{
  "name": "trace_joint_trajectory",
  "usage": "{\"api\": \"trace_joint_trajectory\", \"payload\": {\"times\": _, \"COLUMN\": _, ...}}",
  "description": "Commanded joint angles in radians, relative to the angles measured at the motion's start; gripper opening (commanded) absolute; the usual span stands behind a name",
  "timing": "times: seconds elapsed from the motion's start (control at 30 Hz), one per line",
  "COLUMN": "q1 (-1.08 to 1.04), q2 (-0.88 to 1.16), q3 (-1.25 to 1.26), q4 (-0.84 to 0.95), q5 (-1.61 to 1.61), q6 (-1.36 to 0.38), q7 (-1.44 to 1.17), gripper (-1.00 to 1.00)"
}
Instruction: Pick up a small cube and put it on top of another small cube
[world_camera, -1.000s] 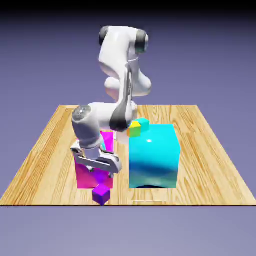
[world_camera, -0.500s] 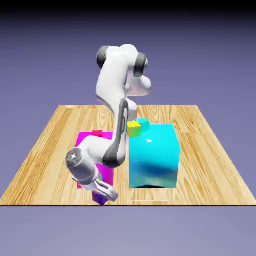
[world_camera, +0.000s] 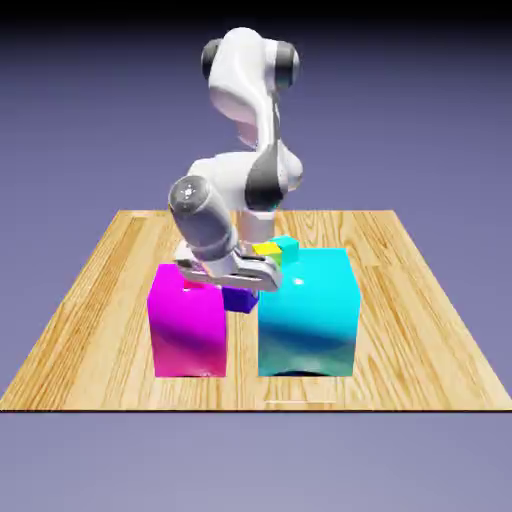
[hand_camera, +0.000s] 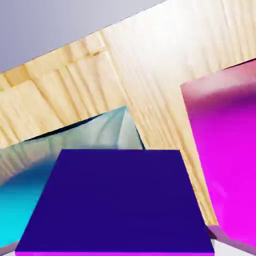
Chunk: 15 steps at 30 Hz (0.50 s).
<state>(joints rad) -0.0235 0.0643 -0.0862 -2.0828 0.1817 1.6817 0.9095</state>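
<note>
Blue-violet backdrop, darkening to black at the top, stands behind a pale wooden surface (world_camera: 430, 330) with plank grain. From the exterior view's left, the big magenta block (world_camera: 187, 335) comes first, upright on the wood, with a bit of the tiny red cube (world_camera: 193, 287) showing at its top, mostly hidden by the hand (world_camera: 240, 284). The white arm (world_camera: 228, 185) reaches over here, tilted. The hand is closed on the dark purple cube (world_camera: 240, 300), its fingers apart by the width of that cube. The cube hangs under the hand, in the gap between the two big blocks as pictured, near the level of their tops; the hand view shows it large and dark between the fingertips (hand_camera: 231, 248). Next come the yellow cube (world_camera: 266, 248), partly hidden, and a small cyan cube (world_camera: 288, 247) just beside it in the picture. Farthest right stands the big cyan block (world_camera: 307, 320), wider than the magenta one.
</note>
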Motion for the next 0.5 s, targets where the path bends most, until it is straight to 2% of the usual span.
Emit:
{"api": "trace_joint_trajectory", "payload": {"times": 0.0, "q1": -0.005, "q2": -0.036, "q3": 0.014, "q4": -0.016, "q5": -0.013, "q6": -0.019, "q7": -0.001, "gripper": -1.0}}
{"api": "trace_joint_trajectory", "payload": {"times": 0.3, "q1": -0.014, "q2": -0.363, "q3": 0.14, "q4": -0.165, "q5": -0.107, "q6": -0.185, "q7": -0.008, "gripper": -1.0}}
{"api": "trace_joint_trajectory", "payload": {"times": 0.37, "q1": -0.014, "q2": -0.369, "q3": 0.143, "q4": -0.167, "q5": -0.109, "q6": -0.188, "q7": -0.009, "gripper": -1.0}}
{"api": "trace_joint_trajectory", "payload": {"times": 0.47, "q1": -0.011, "q2": -0.378, "q3": 0.147, "q4": -0.276, "q5": -0.105, "q6": -0.089, "q7": -0.011, "gripper": -1.0}}
